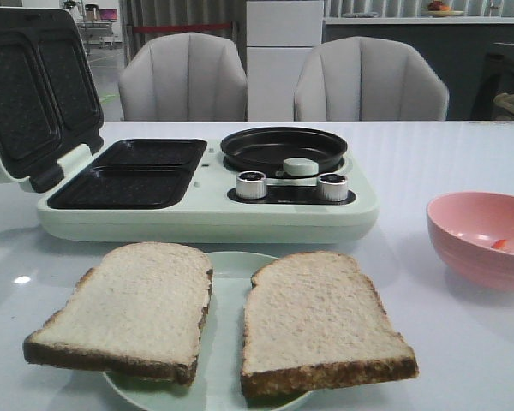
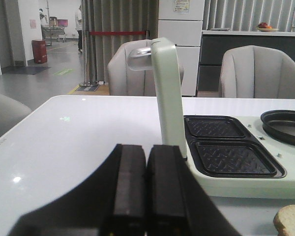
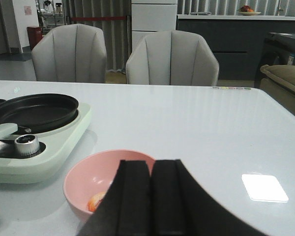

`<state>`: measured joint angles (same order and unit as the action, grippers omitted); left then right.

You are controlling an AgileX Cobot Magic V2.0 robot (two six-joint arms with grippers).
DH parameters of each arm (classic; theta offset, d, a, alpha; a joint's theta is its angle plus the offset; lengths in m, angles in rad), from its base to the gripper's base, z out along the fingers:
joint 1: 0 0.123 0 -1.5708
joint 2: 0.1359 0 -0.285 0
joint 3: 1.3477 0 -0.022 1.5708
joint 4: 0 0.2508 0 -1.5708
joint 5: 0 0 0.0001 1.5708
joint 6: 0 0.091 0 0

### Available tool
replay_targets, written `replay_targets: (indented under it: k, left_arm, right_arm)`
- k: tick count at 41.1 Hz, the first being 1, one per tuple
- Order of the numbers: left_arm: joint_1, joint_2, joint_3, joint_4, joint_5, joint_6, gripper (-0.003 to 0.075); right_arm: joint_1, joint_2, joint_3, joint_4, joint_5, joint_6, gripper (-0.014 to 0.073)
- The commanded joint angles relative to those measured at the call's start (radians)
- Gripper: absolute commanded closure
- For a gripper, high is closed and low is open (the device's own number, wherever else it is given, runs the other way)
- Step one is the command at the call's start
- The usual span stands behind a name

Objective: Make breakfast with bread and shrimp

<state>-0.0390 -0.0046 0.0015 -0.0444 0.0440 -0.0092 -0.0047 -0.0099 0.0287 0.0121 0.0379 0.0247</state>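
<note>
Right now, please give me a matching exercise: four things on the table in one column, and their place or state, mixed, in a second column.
Things:
1. bread
2. shrimp
3. sandwich maker lid
4. round black pan

Places or states:
A. lifted open, standing up at the left end of the appliance
B. lying in the pink bowl
C. two slices side by side on a pale green plate
D. sitting on the right half of the appliance, behind two knobs

Pairs: 1-C, 2-B, 3-A, 4-D
</note>
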Motion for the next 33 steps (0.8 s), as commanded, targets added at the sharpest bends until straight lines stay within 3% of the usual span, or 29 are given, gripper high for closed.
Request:
replay_targets:
  k: [1,12,18,24,33]
  left_arm:
    - [-0.005,-0.017,0.030,0.001,-0.089,-0.005,0.0619]
    - [-0.005,-0.017,0.025,-0.001,-0.136,-0.005,0.0619]
    - [-0.009,-0.017,-0.067,-0.007,-0.150,-0.005,0.0619]
    - [-0.009,0.001,-0.263,-0.007,-0.029,-0.005,0.0619]
    - [-0.009,0.154,-0.549,-0.004,0.199,-0.005,0.0619]
  right_arm:
    - [-0.004,-0.021,-0.018,0.004,-0.096,0.002,0.0559]
    - [-0.004,-0.021,-0.032,0.020,-0.108,0.002,0.0559]
    - [-0.004,-0.021,-0.140,0.081,-0.081,0.002,0.0559]
    - [-0.004,0.023,-0.300,0.079,-0.002,0.002,0.0559]
    - [-0.004,0.233,-0.552,0.074,0.209,0.001,0.0559]
